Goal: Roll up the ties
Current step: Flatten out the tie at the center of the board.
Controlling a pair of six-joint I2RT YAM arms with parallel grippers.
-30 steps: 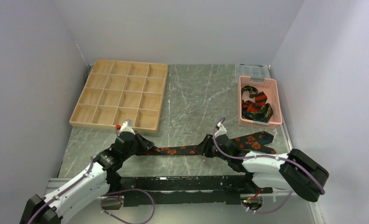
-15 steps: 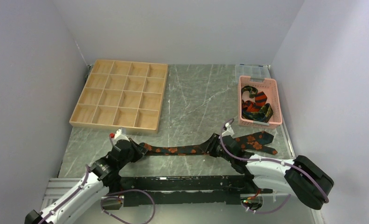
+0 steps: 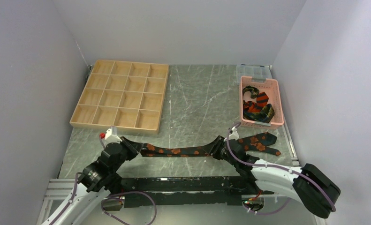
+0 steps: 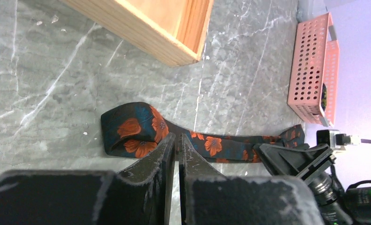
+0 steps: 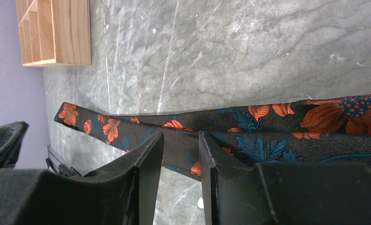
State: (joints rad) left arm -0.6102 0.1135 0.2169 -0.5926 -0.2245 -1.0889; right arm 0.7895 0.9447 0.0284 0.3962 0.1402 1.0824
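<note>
A black tie with orange-red flowers [image 3: 174, 151] lies stretched across the table between my grippers, its wide end [image 3: 261, 140] at the right. My left gripper [image 3: 131, 147] is at its doubled end. In the left wrist view the jaws [image 4: 177, 138] are pressed together on the tie's near edge, and the doubled end [image 4: 132, 131] is folded over once just beyond them. My right gripper [image 3: 217, 148] sits over the tie's middle. In the right wrist view it [image 5: 181, 140] is open with the tie [image 5: 268, 126] across its tips. More ties [image 3: 256, 107] lie in the pink basket [image 3: 261, 80].
A wooden compartment tray [image 3: 115, 125] stands at the back left, its corner [image 4: 183, 51] close to my left gripper. The pink basket is by the right wall, just behind the tie's wide end. Walls close in the left, back and right sides.
My left gripper has drawn back to the left, and the tie's doubled end has stayed about where it was. My right gripper has shifted slightly right along the tie.
</note>
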